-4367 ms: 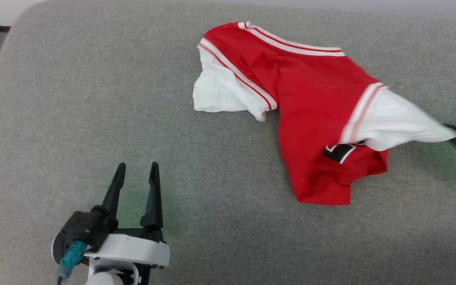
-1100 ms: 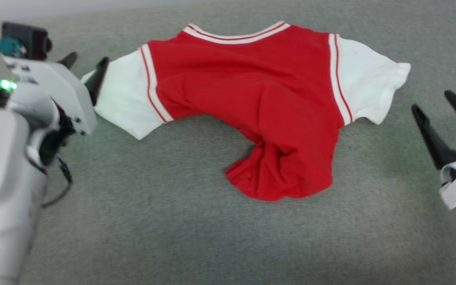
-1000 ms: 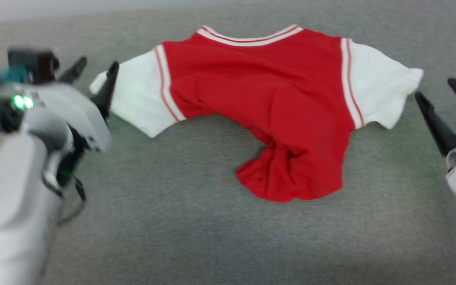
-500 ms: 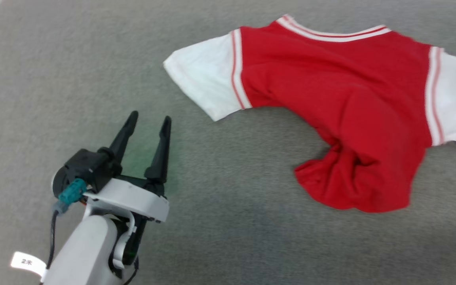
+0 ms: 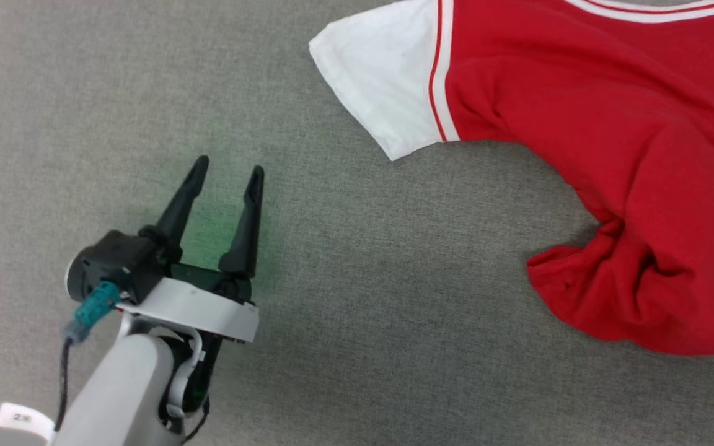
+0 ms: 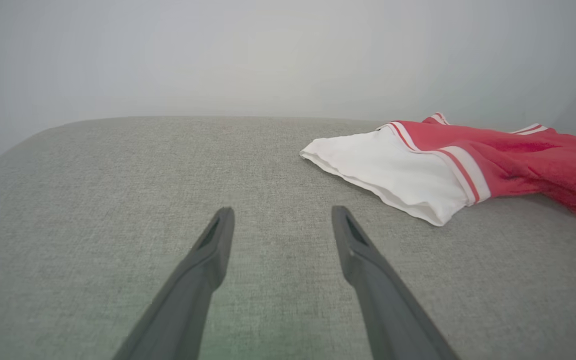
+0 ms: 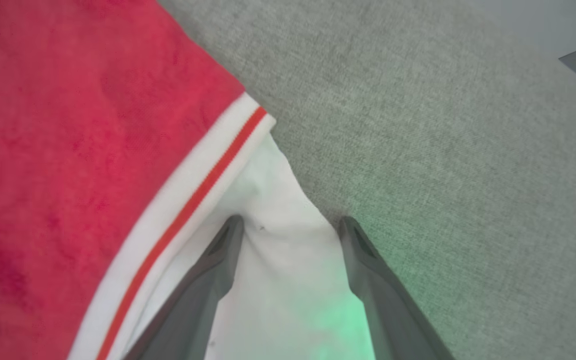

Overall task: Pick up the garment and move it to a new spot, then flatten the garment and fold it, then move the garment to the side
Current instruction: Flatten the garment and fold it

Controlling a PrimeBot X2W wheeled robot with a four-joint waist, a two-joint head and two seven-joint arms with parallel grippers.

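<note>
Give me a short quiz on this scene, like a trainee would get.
1. True or false: the left hand is gripping the shirt.
2. The open right hand points at which part of the shirt? A) red body B) white sleeve C) collar
3. In one word: is the shirt's hem flat or bunched?

Key: 1 false, it is open and apart from the shirt; 2 B; 3 bunched.
</note>
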